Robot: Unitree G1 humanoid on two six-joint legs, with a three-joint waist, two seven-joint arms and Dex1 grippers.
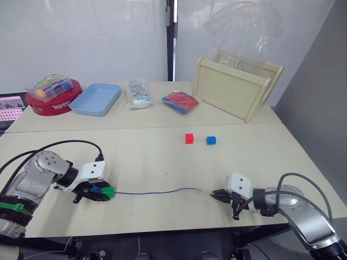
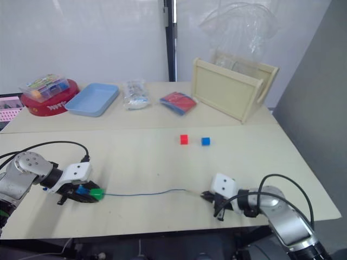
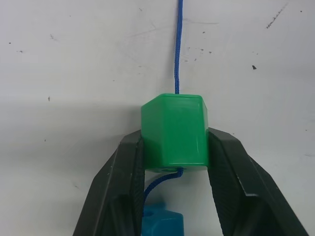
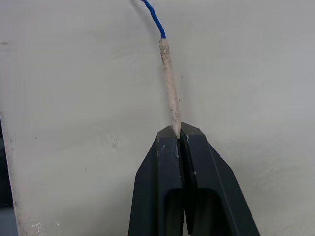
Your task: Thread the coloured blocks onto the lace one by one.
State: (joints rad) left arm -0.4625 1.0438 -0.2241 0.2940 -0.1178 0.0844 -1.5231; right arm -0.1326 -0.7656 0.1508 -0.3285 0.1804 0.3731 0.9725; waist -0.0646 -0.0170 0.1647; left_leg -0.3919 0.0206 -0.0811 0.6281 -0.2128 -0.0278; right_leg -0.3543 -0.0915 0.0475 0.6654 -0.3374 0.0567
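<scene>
My left gripper (image 1: 103, 191) is shut on a green block (image 3: 174, 132) at the front left of the table. The blue lace (image 1: 152, 192) runs through that block, and a cyan block (image 3: 161, 222) sits on the lace just behind it, between the fingers. From there the lace stretches right across the table to its stiff pale tip (image 4: 170, 88). On that tip my right gripper (image 1: 214, 194) is shut, at the front right. Loose on the table farther back lie a red block (image 1: 189, 138) and a blue block (image 1: 211, 140).
Along the back stand a wooden tray (image 1: 234, 89) on its side, a red and blue packet (image 1: 180, 102), a clear bag (image 1: 136, 93), a light blue tray (image 1: 95, 99) and a clear box of coloured pieces (image 1: 49, 85) on a red dish (image 1: 54, 103).
</scene>
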